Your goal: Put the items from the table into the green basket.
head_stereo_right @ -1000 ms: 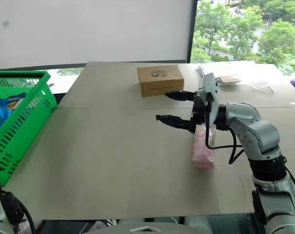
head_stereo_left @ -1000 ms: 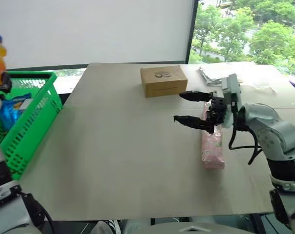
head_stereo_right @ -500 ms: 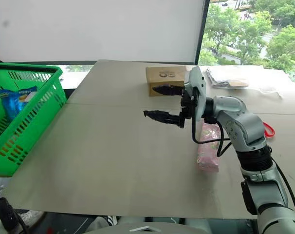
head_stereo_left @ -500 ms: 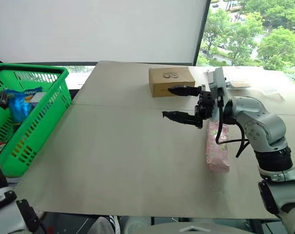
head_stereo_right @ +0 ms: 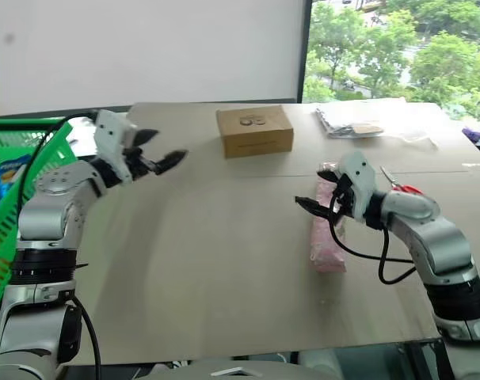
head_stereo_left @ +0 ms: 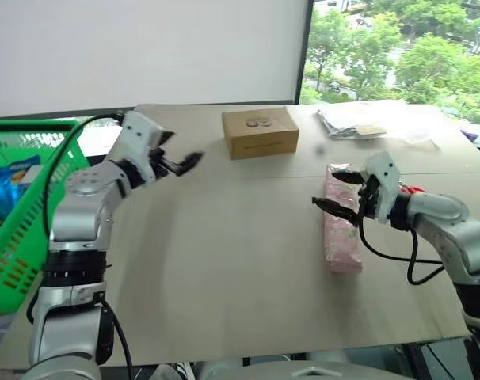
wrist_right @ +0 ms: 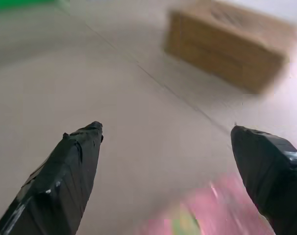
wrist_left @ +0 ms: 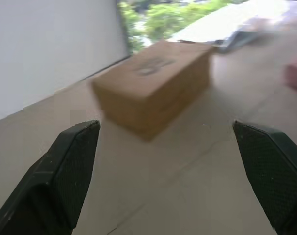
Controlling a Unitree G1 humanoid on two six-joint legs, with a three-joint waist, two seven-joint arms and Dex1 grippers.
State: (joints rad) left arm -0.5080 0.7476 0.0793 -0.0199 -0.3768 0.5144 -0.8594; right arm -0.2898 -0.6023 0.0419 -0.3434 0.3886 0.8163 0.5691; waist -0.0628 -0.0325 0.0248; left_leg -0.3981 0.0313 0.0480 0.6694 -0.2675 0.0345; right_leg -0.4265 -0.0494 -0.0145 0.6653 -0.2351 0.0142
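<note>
a white wall and a window onto green trees stand behind the counter (head_stereo_left: pixel 224 261), a wide beige-grey top of two panels with a seam running across it. the green basket (head_stereo_left: pixel 18 229) sits off the counter's left edge, with a blue packet (head_stereo_left: pixel 2 184) lying inside it. the pink floral package (head_stereo_left: pixel 340 222) lies lengthwise on the right part of the counter, and something red, probably the scissors' handles (head_stereo_right: pixel 413 190), peeks out just behind the right arm. a cardboard box (head_stereo_left: pixel 260 131) and some papers (head_stereo_left: pixel 359 123) rest farther back near the window. the right pincer (head_stereo_left: pixel 340 191) hovers over the far end of the package with its fingers spread wide and nothing between them; the left pincer (head_stereo_left: pixel 177 162) hangs in the air over the left part of the counter, also wide apart and empty, aimed toward the box. the likely next step is a grasp on the package, and the risk lies in its shape: taken at one end, the long soft wrap may sag or swing and slip out on the way across. the basket is well apart from it, so a carry or a handover between the arms has room to fail, and a low pass could snag the basket's rim.
</note>
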